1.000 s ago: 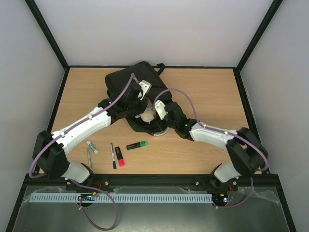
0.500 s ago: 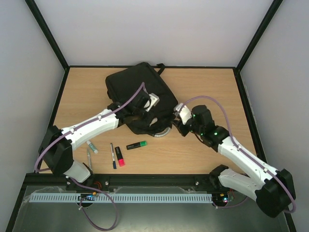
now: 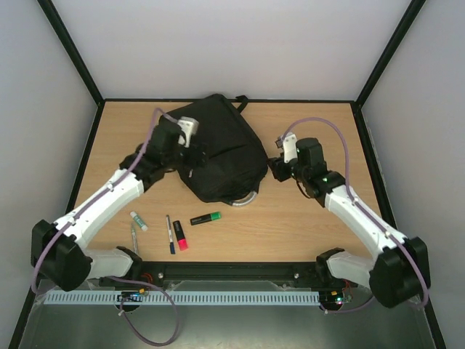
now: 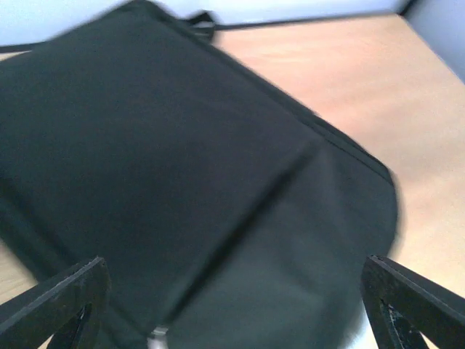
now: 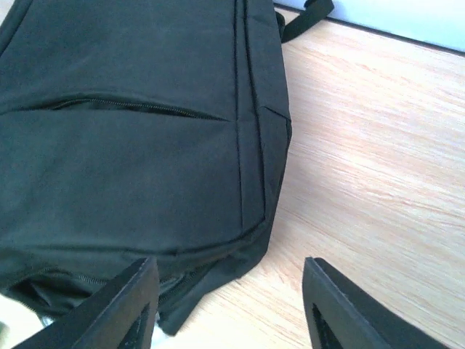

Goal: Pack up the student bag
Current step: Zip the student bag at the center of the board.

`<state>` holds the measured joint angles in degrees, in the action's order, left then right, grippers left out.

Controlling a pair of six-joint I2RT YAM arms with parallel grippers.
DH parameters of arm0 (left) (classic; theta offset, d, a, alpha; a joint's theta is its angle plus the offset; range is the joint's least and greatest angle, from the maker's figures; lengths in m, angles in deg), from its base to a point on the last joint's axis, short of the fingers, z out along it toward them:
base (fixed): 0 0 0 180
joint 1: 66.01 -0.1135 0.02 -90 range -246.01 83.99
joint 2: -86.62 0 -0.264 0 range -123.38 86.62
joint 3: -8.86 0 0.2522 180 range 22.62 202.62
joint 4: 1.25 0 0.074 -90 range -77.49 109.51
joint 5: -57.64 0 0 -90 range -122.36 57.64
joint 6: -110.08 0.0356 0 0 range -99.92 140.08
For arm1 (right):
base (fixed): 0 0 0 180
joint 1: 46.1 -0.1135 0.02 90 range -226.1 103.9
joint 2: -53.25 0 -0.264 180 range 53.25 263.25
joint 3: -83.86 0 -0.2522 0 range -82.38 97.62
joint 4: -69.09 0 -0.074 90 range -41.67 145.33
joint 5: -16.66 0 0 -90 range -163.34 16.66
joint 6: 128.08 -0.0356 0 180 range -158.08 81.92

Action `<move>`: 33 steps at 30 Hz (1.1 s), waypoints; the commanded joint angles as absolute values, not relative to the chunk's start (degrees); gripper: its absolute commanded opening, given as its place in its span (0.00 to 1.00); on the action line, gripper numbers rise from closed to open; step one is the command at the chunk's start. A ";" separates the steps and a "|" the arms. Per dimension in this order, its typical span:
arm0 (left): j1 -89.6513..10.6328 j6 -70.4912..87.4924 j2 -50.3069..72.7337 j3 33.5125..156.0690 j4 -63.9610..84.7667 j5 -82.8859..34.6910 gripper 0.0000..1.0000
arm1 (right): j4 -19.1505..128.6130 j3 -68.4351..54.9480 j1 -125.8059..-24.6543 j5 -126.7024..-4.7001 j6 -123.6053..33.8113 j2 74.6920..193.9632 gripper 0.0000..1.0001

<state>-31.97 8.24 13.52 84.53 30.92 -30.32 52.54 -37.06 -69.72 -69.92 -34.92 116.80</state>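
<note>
Far centre, bag (image 3: pixel 221 156) lies just released, left gripper (image 4: pixel 232 263) and right gripper (image 5: pixel 229 262) withdrawn either side, jaws apart, empty; pens (image 3: pixel 174 233) near-left unpacked.

Black student bag (image 3: pixel 218 149), light wood-grain table (image 3: pixel 290 233), green-and-black highlighter (image 3: pixel 205 218), pink-and-black marker (image 3: pixel 180 236)
</note>
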 commanded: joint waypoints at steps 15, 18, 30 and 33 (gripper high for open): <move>-53.75 -22.38 -3.41 75.64 13.55 -19.68 0.99 | 53.18 -25.61 -63.34 -60.50 -39.59 146.16 0.65; -53.06 -22.28 -7.22 76.40 11.41 -18.43 0.98 | 52.92 -26.43 -63.33 -56.79 -38.83 146.76 0.62; -42.25 -15.16 -19.64 86.94 14.18 -21.23 0.94 | 47.21 -29.58 -63.25 -58.94 -37.05 142.74 0.03; -39.42 -13.19 -21.37 89.75 15.89 -21.16 0.91 | 42.29 -31.39 -63.33 -61.60 -34.15 138.38 0.01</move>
